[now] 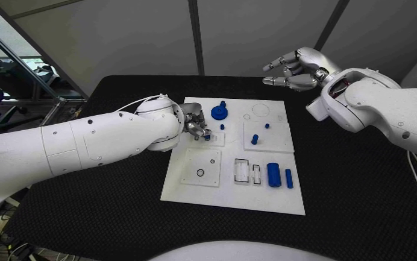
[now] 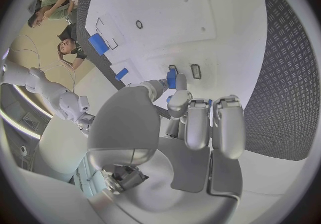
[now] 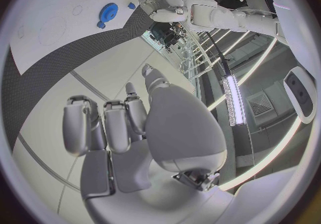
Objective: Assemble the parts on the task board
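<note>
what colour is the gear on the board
Blue; the gear stands out against the white board best in the head view.

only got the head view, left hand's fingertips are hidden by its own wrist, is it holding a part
observer: Yes. The left wrist view shows the left hand pinching a small blue part between thumb and a finger, over the task board.
operator: what's by the part
observer: A small rectangular slot in the board lies just beside it; I cannot tell whether they touch.
operator: right hand carrying anything
observer: No. The right wrist view shows the right hand with fingers curled and nothing in them.
</note>
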{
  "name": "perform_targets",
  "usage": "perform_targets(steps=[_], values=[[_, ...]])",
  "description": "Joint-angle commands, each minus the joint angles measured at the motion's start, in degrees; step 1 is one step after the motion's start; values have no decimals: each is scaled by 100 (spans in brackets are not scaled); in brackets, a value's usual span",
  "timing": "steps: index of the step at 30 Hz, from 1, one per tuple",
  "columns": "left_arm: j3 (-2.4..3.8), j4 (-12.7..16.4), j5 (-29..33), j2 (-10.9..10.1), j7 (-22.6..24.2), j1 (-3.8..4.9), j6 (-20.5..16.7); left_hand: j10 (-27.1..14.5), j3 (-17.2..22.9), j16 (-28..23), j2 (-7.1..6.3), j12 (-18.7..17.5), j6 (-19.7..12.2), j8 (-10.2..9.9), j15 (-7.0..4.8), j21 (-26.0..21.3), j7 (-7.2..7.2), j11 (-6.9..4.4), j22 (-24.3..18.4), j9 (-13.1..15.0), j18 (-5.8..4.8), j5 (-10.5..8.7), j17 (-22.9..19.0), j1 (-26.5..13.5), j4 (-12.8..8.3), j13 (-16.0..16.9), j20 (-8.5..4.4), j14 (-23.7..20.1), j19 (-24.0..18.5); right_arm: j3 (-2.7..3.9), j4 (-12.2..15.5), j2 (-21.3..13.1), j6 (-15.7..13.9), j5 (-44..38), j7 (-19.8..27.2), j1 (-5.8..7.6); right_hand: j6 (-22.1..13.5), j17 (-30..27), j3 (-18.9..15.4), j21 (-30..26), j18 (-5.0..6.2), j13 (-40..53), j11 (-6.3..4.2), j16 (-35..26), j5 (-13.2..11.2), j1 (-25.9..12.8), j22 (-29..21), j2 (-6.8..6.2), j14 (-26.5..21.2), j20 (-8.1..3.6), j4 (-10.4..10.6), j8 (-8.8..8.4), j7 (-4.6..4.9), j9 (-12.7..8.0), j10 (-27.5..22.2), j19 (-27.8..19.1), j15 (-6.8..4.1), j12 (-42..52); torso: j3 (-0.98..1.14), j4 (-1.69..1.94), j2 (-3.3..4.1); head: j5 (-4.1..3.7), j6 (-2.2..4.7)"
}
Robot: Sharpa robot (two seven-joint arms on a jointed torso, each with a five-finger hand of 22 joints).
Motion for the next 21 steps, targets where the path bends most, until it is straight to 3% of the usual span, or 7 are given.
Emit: perform_targets(steps=[1,21], values=[[-8,34,-97,-30,-22,-15,36,31,1024,-29,8,-1,4,31,-34,19,-46,9,738,-1,-519,25,420,-35,-986,2,-30,336,236,3,0,3,44,-22,74,13,37,160,2,-23,104,60,-11,-36,31,2,520,37,273,2,-1,22,16,-8,-12,-30,-32,-16,0,1,-1,0,-5],[-7,200,-98,-103,-42,-43,14,72,1117,-26,-51,15,33,76,-49,34,-65,-9,765,35,-524,59,426,-107,-1053,18,-42,338,251,2,-36,36,74,-22,80,12,37,163,2,-27,104,57,-13,-36,44,-4,517,43,275,1,1,24,15,-11,-13,-30,-33,-16,-1,-2,4,11,7]])
